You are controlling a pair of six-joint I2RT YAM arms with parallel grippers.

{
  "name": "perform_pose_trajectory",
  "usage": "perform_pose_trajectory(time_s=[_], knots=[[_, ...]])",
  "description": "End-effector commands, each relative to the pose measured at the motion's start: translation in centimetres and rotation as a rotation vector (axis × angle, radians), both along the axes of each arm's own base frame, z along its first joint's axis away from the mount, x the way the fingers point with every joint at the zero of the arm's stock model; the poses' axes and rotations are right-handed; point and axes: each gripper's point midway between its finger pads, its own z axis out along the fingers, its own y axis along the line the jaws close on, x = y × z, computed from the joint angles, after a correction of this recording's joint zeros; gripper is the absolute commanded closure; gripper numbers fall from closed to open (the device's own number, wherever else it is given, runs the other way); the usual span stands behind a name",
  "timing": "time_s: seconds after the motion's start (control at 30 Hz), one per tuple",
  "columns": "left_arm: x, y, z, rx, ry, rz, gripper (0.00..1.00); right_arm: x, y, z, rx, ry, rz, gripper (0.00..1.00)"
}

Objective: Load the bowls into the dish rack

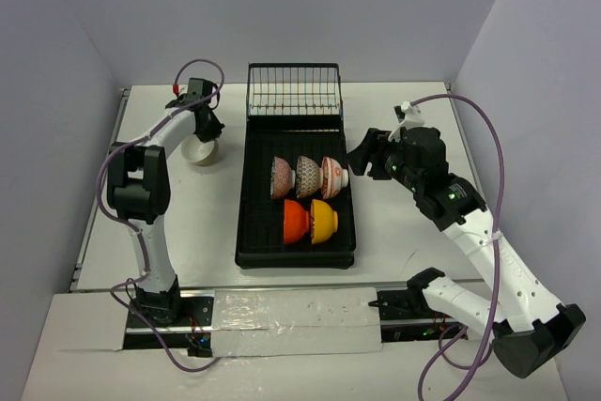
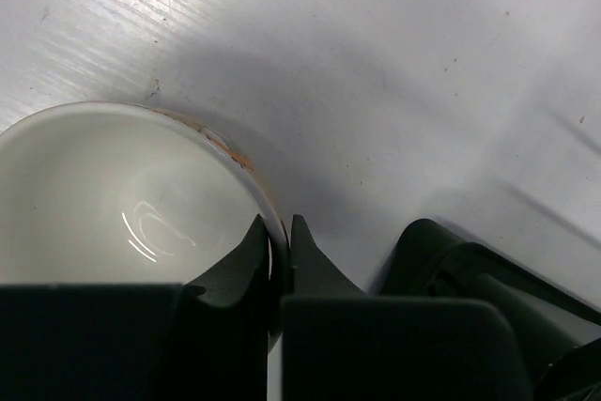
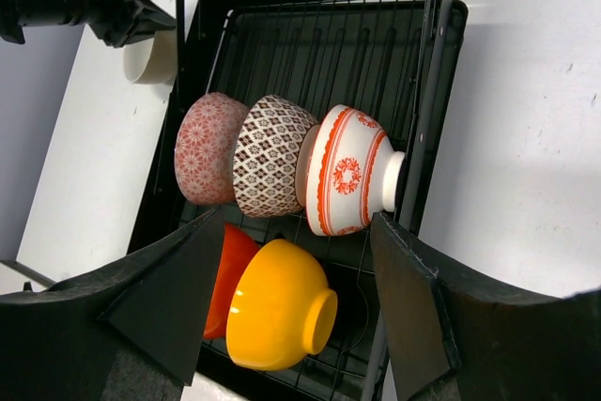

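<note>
Top external view: we see the dish rack (image 1: 248, 232) lying lengthwise at the middle of the table (image 1: 188, 232), with its wire basket (image 1: 293, 91) upright at the far end. Five bowls stand on edge in the tray, in two rows.

Far row, left to right, each touching the next:
- pink patterned bowl (image 1: 282, 177)
- brown patterned bowl (image 1: 308, 176)
- red-on-white bowl (image 1: 334, 176)

Near row, touching each other:
- red-orange bowl (image 1: 296, 221)
- yellow bowl (image 1: 324, 221)

The white bowl (image 1: 199, 151) is outside the rack, to its left and apart from it. The left gripper (image 2: 280, 232) is clamped on this bowl's rim, one finger inside and one outside. We cannot tell whether the bowl rests on the table.

The right gripper (image 1: 360, 159) hovers just right of the rack, beside the red-on-white bowl. Its jaws are spread wide and hold nothing.
</note>
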Motion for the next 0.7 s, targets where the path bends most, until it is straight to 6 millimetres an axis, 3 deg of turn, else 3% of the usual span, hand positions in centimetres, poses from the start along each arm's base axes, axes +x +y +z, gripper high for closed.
perform_pose_trajectory(time_s=[0.0, 0.33, 0.43, 0.67], knots=[[0.5, -1.1, -1.7, -0.063, 0.005, -0.027, 1.0, 0.4, 0.3, 0.9, 0.022, -0.037, -0.006, 0.29], [-0.4, -1.3, 2.3, -0.087, -0.065, -0.039, 1.0, 0.1, 0.2, 1.2, 0.026, -0.047, -0.008, 0.29], [-0.4, -1.6, 4.7, -0.114, -0.125, -0.037, 1.0, 0.1, 0.2, 1.3, 0.029, -0.047, -0.007, 0.29], [-1.1, -4.8, 10.6, -0.193, -0.265, -0.073, 1.0, 0.0, 0.1, 1.2, 0.023, -0.047, -0.009, 0.29]])
